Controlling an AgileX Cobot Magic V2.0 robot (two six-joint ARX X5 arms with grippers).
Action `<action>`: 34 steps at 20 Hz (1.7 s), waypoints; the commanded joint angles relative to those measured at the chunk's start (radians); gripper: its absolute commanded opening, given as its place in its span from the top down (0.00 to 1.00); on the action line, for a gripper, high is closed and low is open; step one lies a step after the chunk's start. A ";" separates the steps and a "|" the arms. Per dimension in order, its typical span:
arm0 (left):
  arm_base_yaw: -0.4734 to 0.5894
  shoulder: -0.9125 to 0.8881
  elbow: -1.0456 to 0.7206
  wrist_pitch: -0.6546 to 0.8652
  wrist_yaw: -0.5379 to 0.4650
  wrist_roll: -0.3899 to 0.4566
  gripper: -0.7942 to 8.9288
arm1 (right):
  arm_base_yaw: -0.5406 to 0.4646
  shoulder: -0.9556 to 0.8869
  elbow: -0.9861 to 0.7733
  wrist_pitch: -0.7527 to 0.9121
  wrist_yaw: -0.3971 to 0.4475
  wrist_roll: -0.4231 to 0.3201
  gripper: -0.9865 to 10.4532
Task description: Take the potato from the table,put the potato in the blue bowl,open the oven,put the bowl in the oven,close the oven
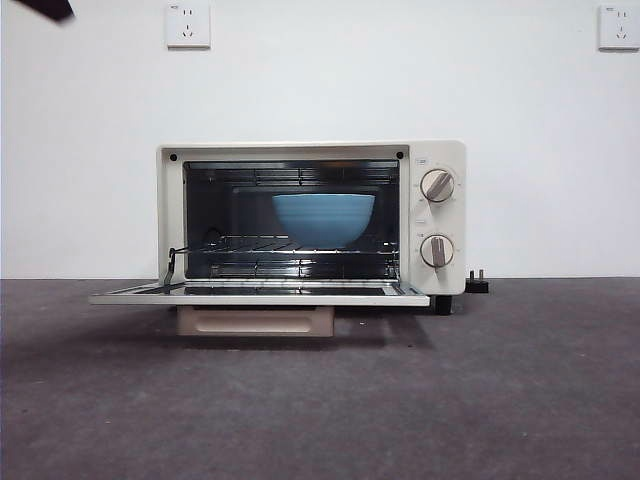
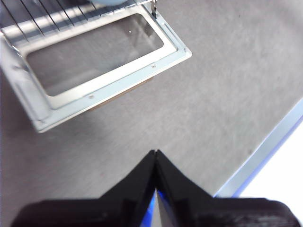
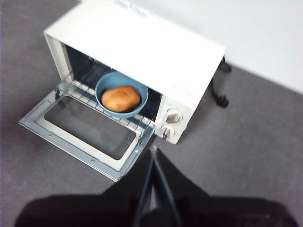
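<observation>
The cream-white oven [image 1: 435, 215] stands at the back of the table [image 1: 320, 400] with its door [image 1: 260, 296] folded down flat. The blue bowl [image 1: 323, 218] sits inside on the wire rack, right of centre. From above, the orange-brown potato [image 3: 120, 98] lies in the bowl [image 3: 102, 90]. My right gripper [image 3: 154, 150] hangs high above the table in front of the oven's knobs, shut and empty. My left gripper [image 2: 155, 152] is also shut and empty, above bare table off the corner of the open door [image 2: 118, 80].
The door's beige handle [image 1: 255, 320] hangs below its front edge, close to the table. A black plug [image 1: 478, 283] and cord lie by the oven's right side. The table's edge [image 2: 265, 151] runs near the left gripper. A black arm tip [image 1: 45, 8] shows at the top left corner.
</observation>
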 commanded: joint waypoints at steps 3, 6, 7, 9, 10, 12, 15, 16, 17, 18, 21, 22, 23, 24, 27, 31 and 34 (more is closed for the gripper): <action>0.072 0.122 -0.154 0.140 0.091 -0.071 0.93 | -0.001 -0.106 -0.013 -0.018 -0.013 -0.078 0.92; 0.126 0.233 -0.241 0.274 0.210 -0.116 0.93 | -0.001 -0.197 -0.101 -0.018 -0.025 -0.078 0.92; 0.147 0.277 -0.253 0.303 0.249 -0.122 0.93 | -0.001 -0.230 -0.150 -0.018 -0.025 -0.078 0.92; 0.181 0.366 -0.256 0.347 0.307 -0.126 0.93 | -0.001 -0.302 -0.252 -0.018 -0.025 -0.077 0.92; 0.196 0.409 -0.256 0.372 0.308 -0.138 0.93 | 0.000 -0.334 -0.304 -0.013 -0.025 -0.077 0.92; 0.240 0.495 -0.256 0.399 0.305 -0.172 0.93 | 0.000 -0.404 -0.401 0.010 -0.025 -0.055 0.92; 0.301 0.592 -0.256 0.426 0.314 -0.203 0.93 | 0.000 -0.496 -0.499 0.033 -0.004 -0.021 0.92; 0.315 0.605 -0.256 0.455 0.330 -0.220 0.93 | 0.000 -0.518 -0.510 0.032 0.000 -0.013 0.92; 0.328 0.615 -0.256 0.497 0.328 -0.260 0.93 | 0.000 -0.541 -0.518 0.032 0.001 0.004 0.92; 0.338 0.621 -0.255 0.536 0.323 -0.297 0.93 | 0.000 -0.551 -0.518 0.031 0.001 0.018 0.92; 0.358 0.640 -0.255 0.640 0.324 -0.412 0.93 | 0.000 -0.582 -0.518 0.025 0.001 0.058 0.92; 0.359 0.644 -0.255 0.656 0.323 -0.428 0.93 | 0.000 -0.587 -0.518 0.021 0.002 0.061 0.92; 0.359 0.647 -0.255 0.661 0.314 -0.436 0.93 | 0.000 -0.591 -0.518 0.018 0.002 0.068 0.92; 0.359 0.649 -0.255 0.660 0.296 -0.436 0.93 | 0.000 -0.592 -0.518 0.016 0.002 0.076 0.92; 0.359 0.649 -0.255 0.668 0.269 -0.447 0.93 | 0.001 -0.595 -0.518 0.018 0.002 0.082 0.92; 0.357 0.664 -0.255 0.685 0.274 -0.470 0.93 | 0.001 -0.595 -0.518 0.018 0.001 0.092 0.92; 0.339 0.686 -0.255 0.731 0.277 -0.512 0.93 | 0.001 -0.595 -0.518 0.018 0.002 0.092 0.92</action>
